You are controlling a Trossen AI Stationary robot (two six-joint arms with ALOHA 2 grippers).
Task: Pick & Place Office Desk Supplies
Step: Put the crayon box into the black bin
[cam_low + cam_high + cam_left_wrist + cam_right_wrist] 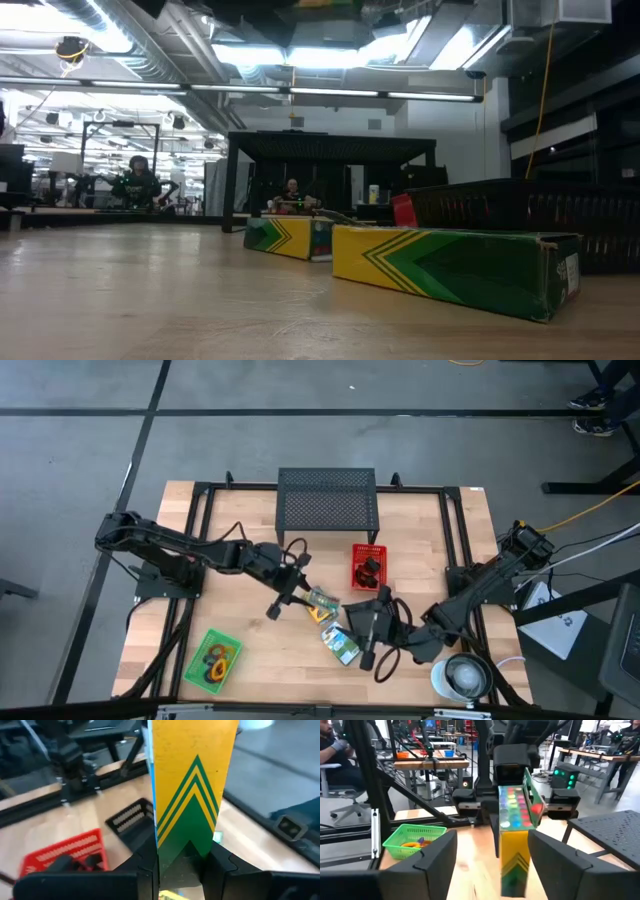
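A yellow-and-green printed packet (pixel 322 603) hangs above the table's middle with my left gripper (pixel 308 598) shut on it. My right gripper (pixel 358 622) faces it from the right. It is open, and its two fingers (pixel 437 857) stand on either side of the packet's free end (pixel 514 870) with a gap on each side. Two more packets (pixel 341 645) lie flat on the wood near the front, and they also show in the low view (pixel 450 265). A green basket (pixel 213 658) holds coloured loops. A red basket (pixel 368 565) holds black clips. My left gripper (pixel 182 862) pinches the packet's green end (pixel 182 840) between its two fingers, one on each side. The fingers come nearly level from the table's left and lie along the packet. The packet sticks out past the fingertips toward my right gripper, lifted clear of the table.
A black mesh stand (pixel 328 500) sits at the far middle of the table. A round white object (pixel 462 678) lies at the near right corner. Black frame rails (pixel 200 530) run along the table's left, right and far sides. Bare wood lies between the green basket and the packets.
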